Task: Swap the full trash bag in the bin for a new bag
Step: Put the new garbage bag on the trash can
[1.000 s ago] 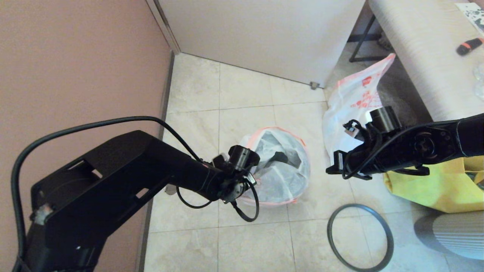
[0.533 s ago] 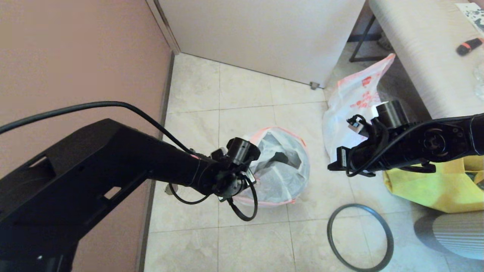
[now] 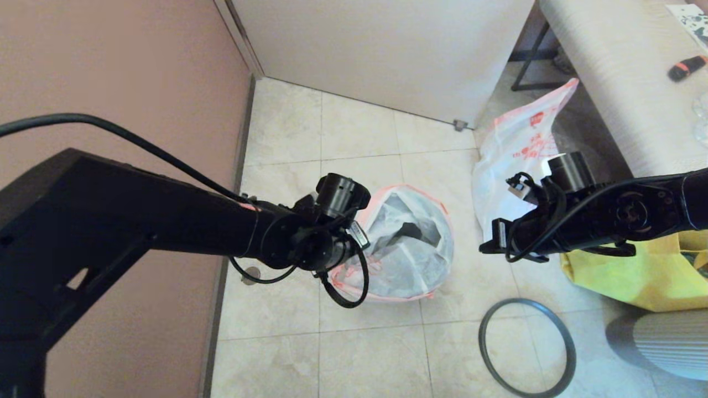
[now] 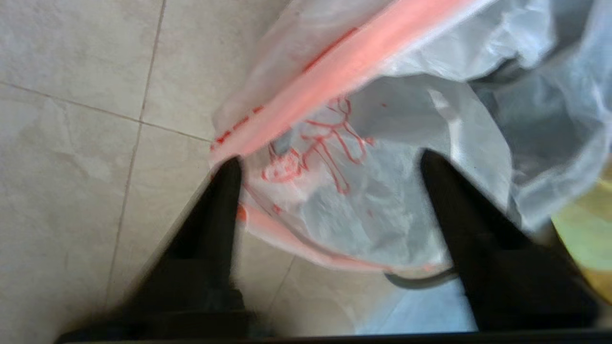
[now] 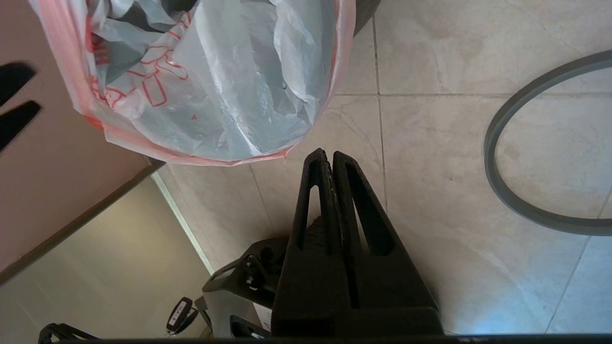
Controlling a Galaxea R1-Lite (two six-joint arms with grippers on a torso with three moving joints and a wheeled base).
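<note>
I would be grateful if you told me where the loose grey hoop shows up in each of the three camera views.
Head view: the grey hoop lies flat on the floor tiles, lower right of the bag-lined bin.
Left wrist view: only a short dark arc under the bag's pink rim, probably the hoop.
Right wrist view: a curved grey arc at the right edge.
Shared landmark: the new bag with red print.

A beige tiled floor (image 3: 359, 132) meets a pink-brown wall (image 3: 121, 72) and a pale door (image 3: 387, 50); a light bench (image 3: 625, 83) stands at right.
</note>
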